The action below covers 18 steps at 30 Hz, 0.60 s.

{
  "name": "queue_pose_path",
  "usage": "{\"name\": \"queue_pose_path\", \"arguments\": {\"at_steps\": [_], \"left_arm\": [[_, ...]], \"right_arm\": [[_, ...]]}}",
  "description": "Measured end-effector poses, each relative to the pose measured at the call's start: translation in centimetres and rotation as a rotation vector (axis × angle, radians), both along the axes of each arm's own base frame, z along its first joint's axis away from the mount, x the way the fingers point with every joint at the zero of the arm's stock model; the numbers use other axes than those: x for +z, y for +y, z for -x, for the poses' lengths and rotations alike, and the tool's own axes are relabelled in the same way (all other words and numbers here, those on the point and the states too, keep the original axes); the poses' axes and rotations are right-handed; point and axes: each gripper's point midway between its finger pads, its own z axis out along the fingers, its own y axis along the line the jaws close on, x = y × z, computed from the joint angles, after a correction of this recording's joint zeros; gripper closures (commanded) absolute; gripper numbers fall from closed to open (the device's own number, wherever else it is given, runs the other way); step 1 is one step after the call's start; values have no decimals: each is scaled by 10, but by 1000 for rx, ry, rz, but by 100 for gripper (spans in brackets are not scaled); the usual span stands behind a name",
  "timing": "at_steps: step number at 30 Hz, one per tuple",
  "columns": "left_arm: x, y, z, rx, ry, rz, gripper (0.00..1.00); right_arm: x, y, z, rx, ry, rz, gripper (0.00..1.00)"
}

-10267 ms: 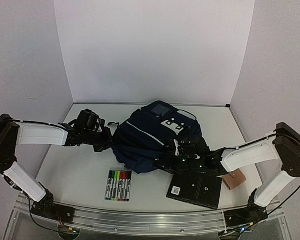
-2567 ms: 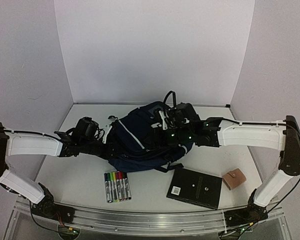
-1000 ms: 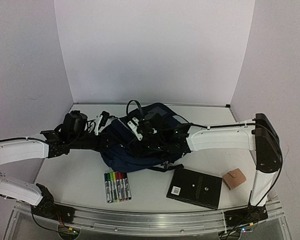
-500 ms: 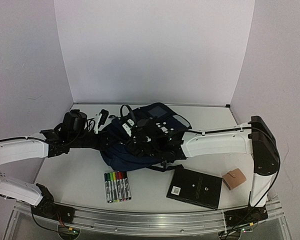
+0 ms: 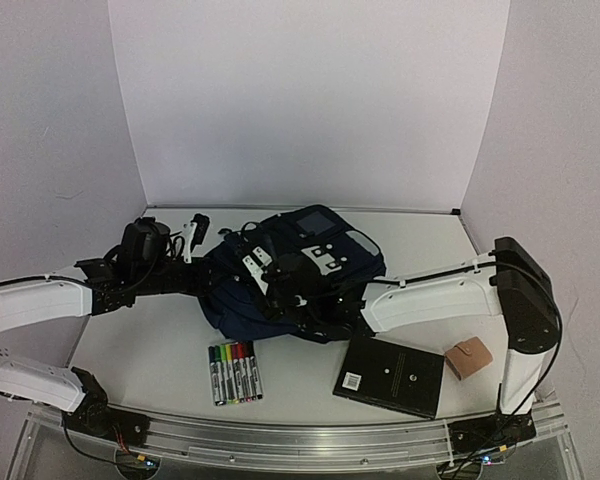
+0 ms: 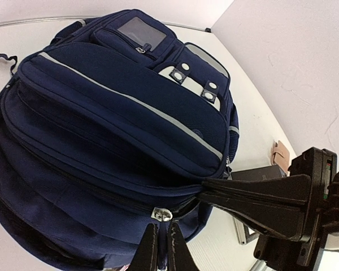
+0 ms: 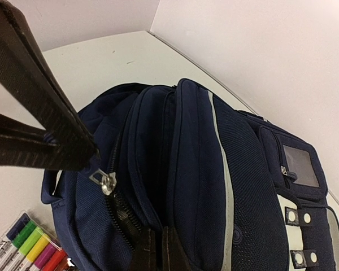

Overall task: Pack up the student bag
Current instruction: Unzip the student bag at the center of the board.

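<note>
We see the bag (image 5: pixel 352 262) lying on the counter (image 5: pixel 430 245), a little left of centre, front pocket up and its white patches toward the back wall. The left end effector (image 6: pixel 160 228) reaches in from the left and is clenched on the tab of the metal zip pull (image 6: pixel 161 213). The right end effector (image 7: pixel 158 234) comes across from the right with its fingers pressed fully together against a seam of the bag. We cannot tell whether any fabric is caught between them. The two sets of fingertips sit close to each other at the zip. In front of the bag lie a pack of markers (image 5: pixel 235 372), a black book (image 5: pixel 390 375) and, right of it, a tan wallet (image 5: pixel 468 358).
</note>
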Motion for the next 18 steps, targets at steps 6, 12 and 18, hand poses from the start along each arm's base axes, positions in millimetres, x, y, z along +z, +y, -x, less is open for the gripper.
{"name": "queue_pose_path", "arguments": {"at_steps": [6,12,18], "left_arm": [[2,22,-18,61,13,13,100],[-9,57,-52,168,45,4,100],[-28,78,-87,222,90,19,100]], "right_arm": [[6,-16,5,-16,-6,-49,100],[11,-31,9,-42,6,-89,100],[13,-53,11,-74,23,-113,100]]}}
